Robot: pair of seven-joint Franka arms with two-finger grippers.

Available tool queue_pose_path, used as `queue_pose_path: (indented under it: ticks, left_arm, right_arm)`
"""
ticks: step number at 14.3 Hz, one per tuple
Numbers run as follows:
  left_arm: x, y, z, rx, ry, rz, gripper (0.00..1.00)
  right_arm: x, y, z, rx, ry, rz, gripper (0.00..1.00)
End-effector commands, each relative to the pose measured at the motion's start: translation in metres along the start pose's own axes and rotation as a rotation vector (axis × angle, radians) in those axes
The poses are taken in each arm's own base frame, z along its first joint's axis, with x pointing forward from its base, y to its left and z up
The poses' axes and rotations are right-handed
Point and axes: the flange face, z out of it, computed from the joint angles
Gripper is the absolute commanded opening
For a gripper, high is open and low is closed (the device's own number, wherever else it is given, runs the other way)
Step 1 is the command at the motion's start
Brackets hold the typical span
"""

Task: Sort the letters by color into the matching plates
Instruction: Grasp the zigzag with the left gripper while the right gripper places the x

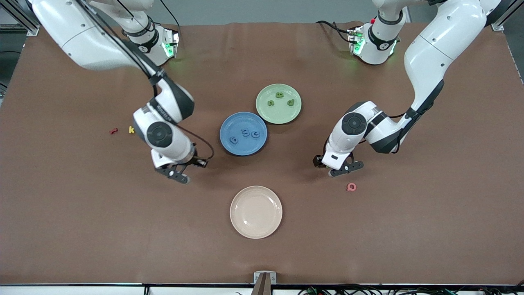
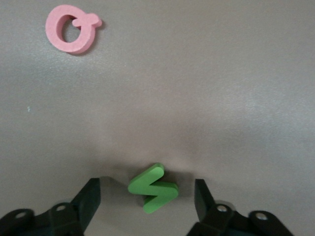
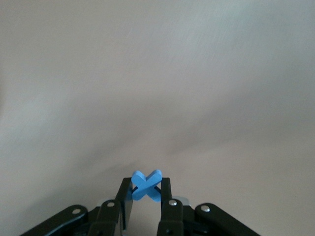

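My right gripper (image 1: pixel 180 174) is shut on a blue letter x (image 3: pixel 146 185) and holds it just over bare table beside the blue plate (image 1: pixel 229 123). That plate holds three blue letters, g (image 1: pixel 233 140), m (image 1: pixel 245 132) and c (image 1: pixel 256 134). The pale green plate (image 1: pixel 286 116) holds three green letters (image 1: pixel 279 95). My left gripper (image 1: pixel 342 169) is open and low over the table. A green zigzag letter (image 2: pixel 153 189) lies flat between its fingers (image 2: pixel 91 194) without touching them. This letter is hidden in the front view.
A pink letter (image 1: pixel 351 187) lies on the table close to the left gripper, nearer the front camera, and it also shows in the left wrist view (image 2: pixel 72 28). A cream plate (image 1: pixel 256 229) sits nearest the camera. A red letter (image 1: pixel 114 131) and a yellow letter (image 1: pixel 131 130) lie toward the right arm's end.
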Motion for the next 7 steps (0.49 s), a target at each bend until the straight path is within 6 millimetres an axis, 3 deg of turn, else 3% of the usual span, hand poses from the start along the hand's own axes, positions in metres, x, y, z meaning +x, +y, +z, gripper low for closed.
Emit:
queue_pose_path:
  ticks: [1, 3, 7]
  left_arm:
    - [0.002, 0.007, 0.003, -0.005, 0.020, 0.011, 0.76]
    - [0.004, 0.008, 0.002, -0.008, 0.023, 0.010, 0.65]
    - [0.003, 0.008, 0.003, -0.007, 0.020, 0.010, 0.45]
  right_arm:
    - [-0.043, -0.013, -0.017, -0.023, -0.005, 0.074, 0.01]
    - [-0.081, -0.022, -0.014, -0.033, -0.021, 0.103, 0.01]
    - [-0.140, -0.028, 0.009, -0.083, -0.020, 0.128, 0.00]
